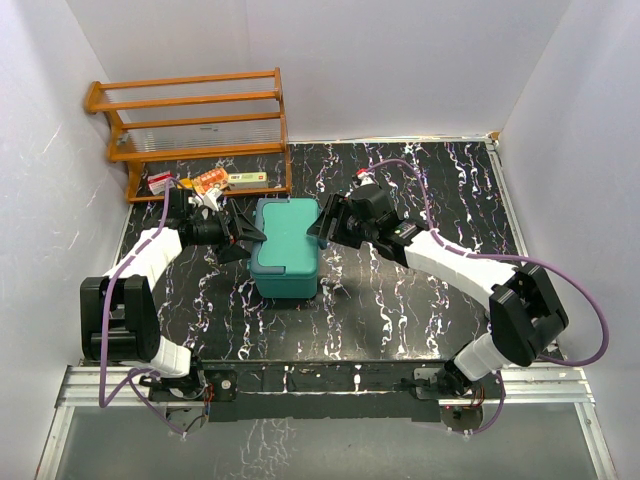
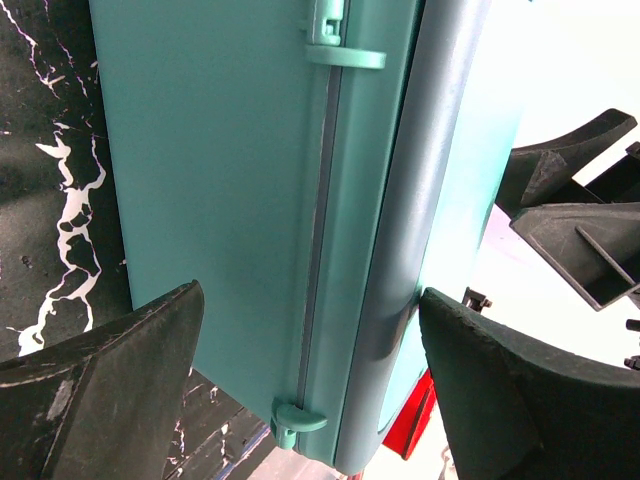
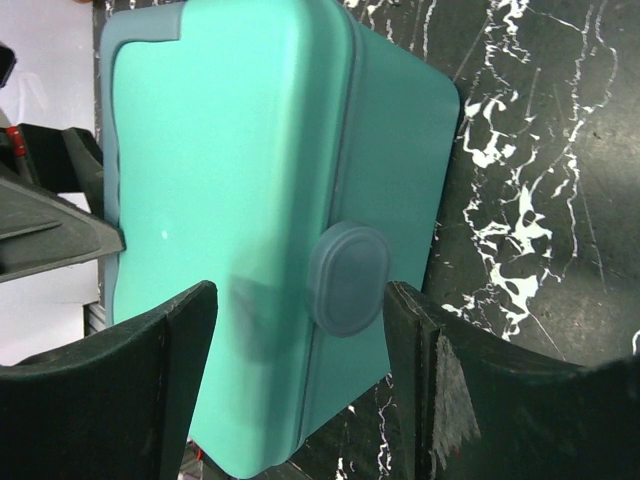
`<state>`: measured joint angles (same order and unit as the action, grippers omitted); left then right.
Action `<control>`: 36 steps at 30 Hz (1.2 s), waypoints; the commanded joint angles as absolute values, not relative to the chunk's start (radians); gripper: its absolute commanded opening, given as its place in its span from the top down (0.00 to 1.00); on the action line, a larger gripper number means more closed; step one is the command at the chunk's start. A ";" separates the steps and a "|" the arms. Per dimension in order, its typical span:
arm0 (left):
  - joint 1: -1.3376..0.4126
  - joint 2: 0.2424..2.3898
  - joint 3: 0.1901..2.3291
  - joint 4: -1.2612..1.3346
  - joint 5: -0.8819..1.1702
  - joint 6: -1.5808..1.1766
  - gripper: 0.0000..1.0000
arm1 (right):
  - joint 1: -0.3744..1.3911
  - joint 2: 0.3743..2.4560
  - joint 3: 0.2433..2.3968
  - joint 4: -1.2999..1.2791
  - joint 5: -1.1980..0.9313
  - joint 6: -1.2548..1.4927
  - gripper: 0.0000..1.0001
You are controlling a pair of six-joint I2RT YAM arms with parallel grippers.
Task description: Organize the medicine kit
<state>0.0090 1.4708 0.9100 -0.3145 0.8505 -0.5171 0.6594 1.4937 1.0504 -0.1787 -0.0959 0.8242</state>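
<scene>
The teal medicine kit (image 1: 287, 245) sits lid up on the black marbled table, with one gripper at each side. In the left wrist view I see its hinge side (image 2: 220, 200) with two hinge clips. My left gripper (image 2: 312, 370) is open, and its fingers (image 2: 110, 390) straddle that side, one by the base wall and one close to the lid's rim. In the right wrist view the grey-blue oval latch (image 3: 347, 278) lies between the fingers (image 3: 470, 390) of my right gripper (image 3: 300, 330), which is open with a small gap to the latch.
A wooden slatted rack (image 1: 195, 125) stands at the back left. Under it lie a red-and-white box (image 1: 160, 182), an orange packet (image 1: 208, 180) and a white box (image 1: 255, 178). White walls close in the table on three sides.
</scene>
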 commanded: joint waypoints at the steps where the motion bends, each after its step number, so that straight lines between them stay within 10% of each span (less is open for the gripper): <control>1: 0.006 1.445 0.921 -0.330 0.830 -0.515 0.14 | 0.662 1.515 1.064 -0.083 -0.142 0.805 0.34; 36: 0.005 1.380 1.005 -0.390 0.637 -0.483 0.16 | 0.649 1.497 1.038 -0.066 -0.142 0.802 0.38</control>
<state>0.0078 1.4574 0.9272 -0.3222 0.7944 -0.5358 0.6479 1.5578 1.0042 -0.0292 -0.2291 0.8494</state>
